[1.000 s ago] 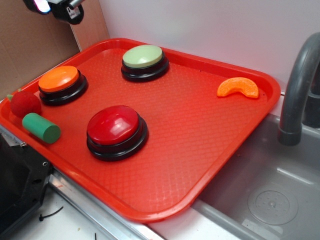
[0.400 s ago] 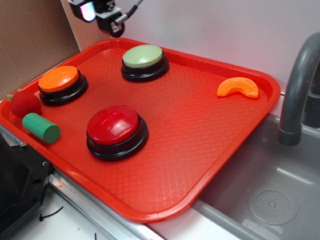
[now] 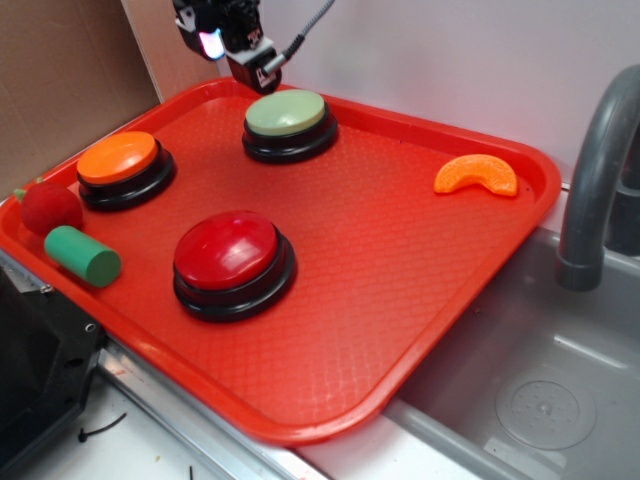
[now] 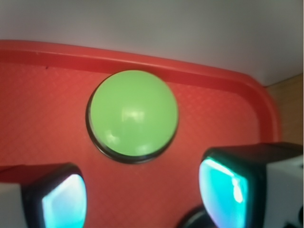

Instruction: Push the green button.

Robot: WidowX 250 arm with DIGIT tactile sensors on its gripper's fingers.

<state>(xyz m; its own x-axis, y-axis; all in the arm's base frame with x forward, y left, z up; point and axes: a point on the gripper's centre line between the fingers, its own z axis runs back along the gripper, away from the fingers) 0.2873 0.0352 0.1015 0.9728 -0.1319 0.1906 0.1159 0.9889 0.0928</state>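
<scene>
Nearest the exterior camera sit the red button (image 3: 234, 262) and orange button (image 3: 121, 166), which a stray descent could press instead. Farther back, the green button (image 3: 287, 123) sits near the tray's (image 3: 400, 300) far rim; the gripper (image 3: 232, 40) hovers just short of it, empty, fingers (image 4: 59, 199) spread wide, so they may straddle the dome or glance off its edge.

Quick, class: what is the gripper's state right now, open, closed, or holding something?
Gripper: open, holding nothing, fingers apart above the tray just short of the green button.
</scene>
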